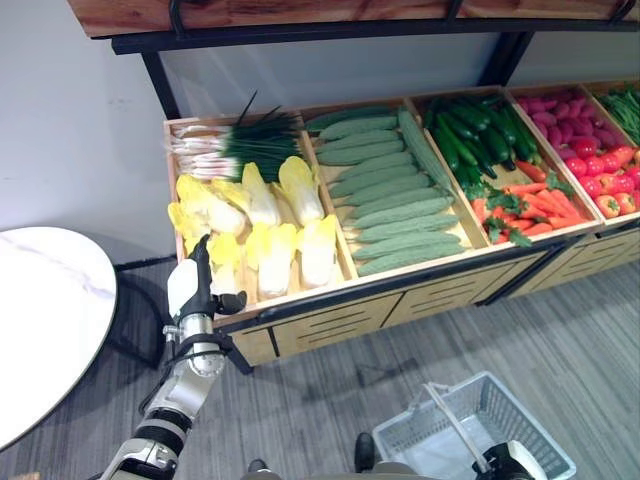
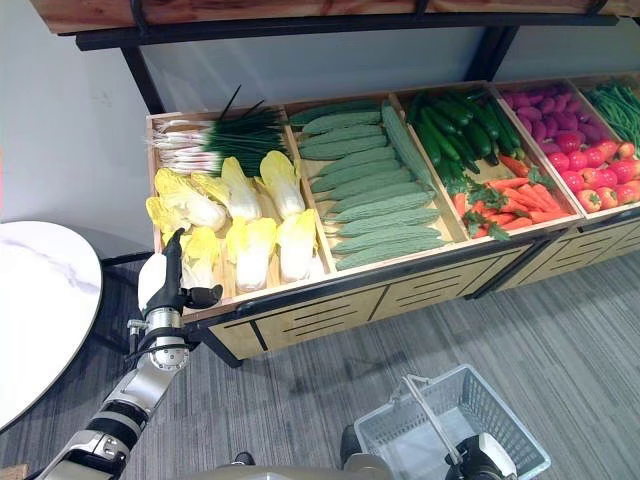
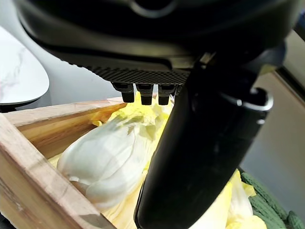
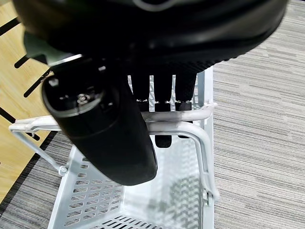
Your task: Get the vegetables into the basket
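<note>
Pale yellow-white cabbages (image 1: 265,215) lie in the leftmost bin of a slanted wooden produce stand (image 1: 300,300). My left hand (image 1: 195,288) is raised at that bin's front left corner, fingers straight forward and thumb out, holding nothing. In the left wrist view a cabbage (image 3: 109,157) lies just past the fingertips (image 3: 145,93), behind the wooden rim (image 3: 33,176). Low on my right, a white mesh basket (image 1: 530,430) is near the floor. My right hand (image 1: 510,462) is shut on its handle (image 4: 190,117), with the fingers curled over the bar.
Spring onions (image 1: 240,145) lie behind the cabbages. The bins to the right hold bumpy green gourds (image 1: 385,200), dark cucumbers (image 1: 480,135), carrots (image 1: 525,205) and round red fruit (image 1: 610,175). A round white marble table (image 1: 40,330) stands at my left. A dark-framed shelf (image 1: 300,20) overhangs the stand.
</note>
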Robot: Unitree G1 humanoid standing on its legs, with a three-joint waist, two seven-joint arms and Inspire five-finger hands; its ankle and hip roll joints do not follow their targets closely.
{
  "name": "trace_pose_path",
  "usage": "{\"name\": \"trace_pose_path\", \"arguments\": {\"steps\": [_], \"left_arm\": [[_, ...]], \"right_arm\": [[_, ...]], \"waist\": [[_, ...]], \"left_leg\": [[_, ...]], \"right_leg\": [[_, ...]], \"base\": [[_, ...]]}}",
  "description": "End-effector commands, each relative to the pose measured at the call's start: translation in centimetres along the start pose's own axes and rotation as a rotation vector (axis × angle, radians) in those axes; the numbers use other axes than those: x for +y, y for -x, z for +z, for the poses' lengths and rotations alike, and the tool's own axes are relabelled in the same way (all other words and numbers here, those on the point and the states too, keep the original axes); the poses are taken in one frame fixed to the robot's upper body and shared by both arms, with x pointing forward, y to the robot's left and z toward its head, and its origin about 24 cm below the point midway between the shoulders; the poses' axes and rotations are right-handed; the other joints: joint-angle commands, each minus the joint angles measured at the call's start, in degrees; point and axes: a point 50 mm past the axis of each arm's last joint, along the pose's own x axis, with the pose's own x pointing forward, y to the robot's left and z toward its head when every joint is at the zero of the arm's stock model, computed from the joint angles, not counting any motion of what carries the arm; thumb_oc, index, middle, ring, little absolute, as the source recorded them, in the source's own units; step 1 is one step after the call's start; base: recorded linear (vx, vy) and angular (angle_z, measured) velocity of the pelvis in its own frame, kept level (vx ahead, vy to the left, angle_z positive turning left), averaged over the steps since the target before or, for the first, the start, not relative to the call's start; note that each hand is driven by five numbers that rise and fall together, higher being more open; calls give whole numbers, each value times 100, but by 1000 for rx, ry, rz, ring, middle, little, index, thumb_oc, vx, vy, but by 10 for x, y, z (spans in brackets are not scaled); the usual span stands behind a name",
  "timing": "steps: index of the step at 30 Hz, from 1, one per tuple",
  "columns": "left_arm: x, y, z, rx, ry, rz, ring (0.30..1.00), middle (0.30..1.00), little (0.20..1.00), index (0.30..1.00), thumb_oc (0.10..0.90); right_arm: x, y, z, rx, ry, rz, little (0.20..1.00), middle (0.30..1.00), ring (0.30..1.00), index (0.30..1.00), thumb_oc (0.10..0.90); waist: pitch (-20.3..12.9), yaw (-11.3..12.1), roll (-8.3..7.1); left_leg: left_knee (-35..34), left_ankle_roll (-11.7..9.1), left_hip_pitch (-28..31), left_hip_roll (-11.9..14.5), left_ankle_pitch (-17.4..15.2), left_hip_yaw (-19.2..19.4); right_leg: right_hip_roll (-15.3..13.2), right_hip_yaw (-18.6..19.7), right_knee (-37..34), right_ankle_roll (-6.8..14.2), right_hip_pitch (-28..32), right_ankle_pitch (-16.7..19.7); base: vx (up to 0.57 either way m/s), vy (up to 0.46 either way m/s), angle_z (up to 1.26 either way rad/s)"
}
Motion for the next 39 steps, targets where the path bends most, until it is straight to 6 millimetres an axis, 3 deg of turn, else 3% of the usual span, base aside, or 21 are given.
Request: {"name": "trace_pose_path", "arguments": {"steps": [1, 7, 13, 19, 21, 22, 36, 39], "left_arm": [[24, -40, 60, -218, 13, 195, 1000, 1000, 1000, 1000, 900], [23, -41, 55, -175, -20, 233, 1000, 1000, 1000, 1000, 900], [20, -39, 39, -83, -67, 255, 1000, 1000, 1000, 1000, 900], [10, -37, 25, -6, -117, 178, 1000, 1000, 1000, 1000, 900], [8, -37, 20, 8, -137, 145, 701, 701, 701, 701, 686], [8, -38, 18, 16, -144, 139, 300, 300, 300, 300, 400], [3, -41, 4, 141, -141, 120, 300, 300, 300, 300, 400], [10, -47, 17, 94, -90, 181, 330, 330, 330, 330, 422]], "right_arm": [[-14, -5, 9, -43, 59, -78, 300, 300, 300, 300, 400], [-11, -4, 9, -40, 65, -82, 300, 300, 300, 300, 400], [-7, -3, 7, -36, 83, -79, 300, 300, 300, 300, 400], [-7, -2, 5, -29, 86, -78, 300, 300, 300, 300, 400], [-9, -3, 4, -20, 91, -77, 300, 300, 300, 300, 400], [-9, -3, 3, -18, 91, -77, 300, 300, 300, 300, 400], [-8, -3, 6, -34, 114, -60, 300, 300, 300, 300, 400], [-7, -3, 6, -32, 113, -60, 300, 300, 300, 300, 400]], "waist": [[-73, 72, -237], [-80, 65, -231], [-100, 61, -235], [-99, 42, -240], [-98, 45, -230], [-97, 48, -228], [-110, -9, -198], [-112, -13, -195]], "left_leg": [[-2, -104, -81, 47, -54, -354], [-2, -105, -42, 48, -85, -350], [-2, -98, 2, 36, -110, -347], [-2, -98, 19, 37, -116, -353], [-2, -98, 27, 36, -117, -352], [-2, -97, 29, 34, -119, -353], [-2, -97, 100, -8, -150, -278], [-2, -96, 134, -13, -166, -273]], "right_leg": [[-327, -157, 38, 394, 159, 112], [-311, -173, 35, 384, 181, 91], [-306, -192, 32, 378, 227, 81], [-299, -205, 39, 375, 251, 75], [-300, -211, 41, 375, 254, 76], [-299, -210, 37, 375, 260, 73], [-291, -155, 48, 384, 260, 96], [-304, -141, 52, 389, 273, 102]], "base": [[15, -22, -7], [3, -3, -1], [0, 0, 0], [0, 0, 0], [0, 0, 0], [0, 0, 0], [0, 0, 0], [-5, 9, -4]]}}
